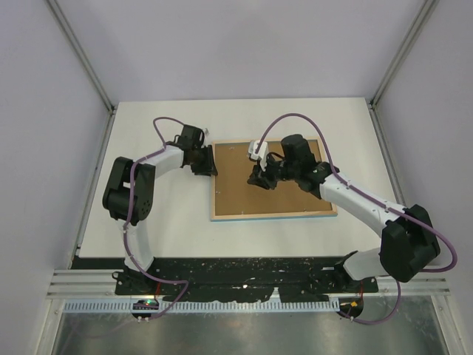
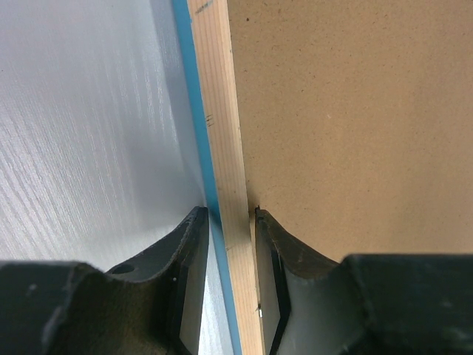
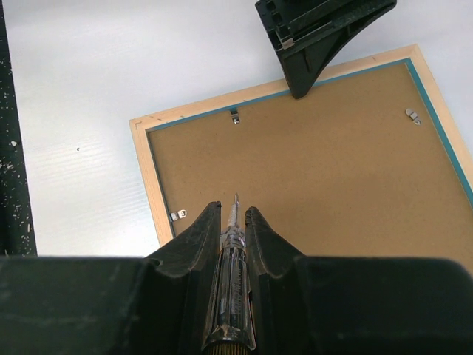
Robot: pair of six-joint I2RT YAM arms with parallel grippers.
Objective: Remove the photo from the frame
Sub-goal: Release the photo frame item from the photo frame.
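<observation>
Face down at the centre of the white worktop (image 1: 162, 214), the frame (image 1: 266, 215) shows its pale wood back and a sliver of light-blue edge, with the brown backing board (image 1: 244, 188) filling its opening. The photo is out of sight, presumably pressed beneath that board.

At the frame's left edge in the overhead view, the left end effector (image 1: 209, 160) is narrowed onto the wooden rail, one finger outside and one on the board side, pinning the frame down. Above the board's upper middle, the right end effector (image 1: 260, 177) is clamped around a clear-handled screwdriver (image 3: 231, 251), its tip aimed at the board.

Small metal clips (image 3: 234, 116) along the inner rail hold the board in place, two at the top of the right wrist view and one at lower left.

The frame looks light and stiff, so it would likely skid unless it is held. The board seems thin and rigid, best levered up at an edge once the clips are turned aside. The print will probably be thin, floppy and easy to scratch or crease. It is safest taken by its border or a corner, well away from the screwdriver tip.
</observation>
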